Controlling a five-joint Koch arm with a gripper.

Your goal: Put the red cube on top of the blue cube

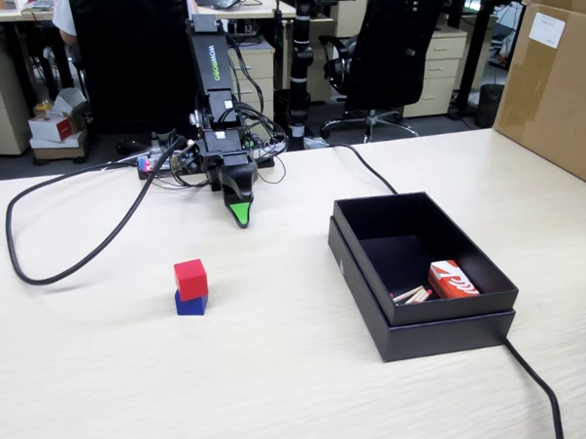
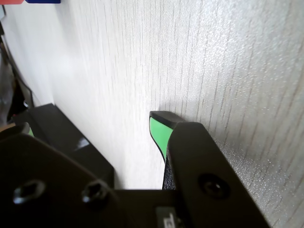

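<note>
Office chairs and desks crowd the background behind a pale wood-grain table point(image 1: 296, 375), where the red cube point(image 1: 190, 277) already sits on top of the blue cube point(image 1: 191, 304), slightly askew but fully supported, out in the open on the left half of the fixed view. The gripper point(image 1: 240, 217) is well apart from the stack, tucked back near the arm's base with its green-tipped end pointing down at the table; it holds nothing. The wrist view shows one green-lined jaw and a darker one with bare table between them, so the jaws look parted, though how far is hard to judge. A black box point(image 1: 420, 322) on the right holds a red-and-white packet point(image 1: 453, 280) and plays no part here. The stacking appears done, so the remaining step is likely just parking the arm: doing that well means keeping any motion away from the cubes and clear of the black cable point(image 1: 68, 258) looping across the table.
</note>
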